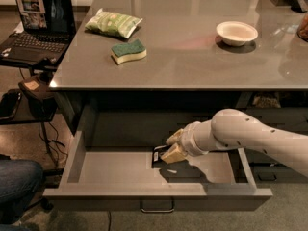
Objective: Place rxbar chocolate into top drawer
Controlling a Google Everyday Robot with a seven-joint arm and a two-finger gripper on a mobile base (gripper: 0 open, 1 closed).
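Inside the open drawer [120, 170], the claw [167, 149] pinches the bar [157, 157] by one end. Light, flat and slick-wrapped, it looks easiest held across its narrow width.

Tan fingers [174, 154] in grey drawer [120, 191], black rxbar chocolate [158, 157]

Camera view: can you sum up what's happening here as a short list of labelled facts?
Robot: gripper inside the open top drawer, shut on the rxbar chocolate
Bar: black wrapper, near the drawer floor
On the table: green chip bag, sponge, white bowl
Left of it: open laptop
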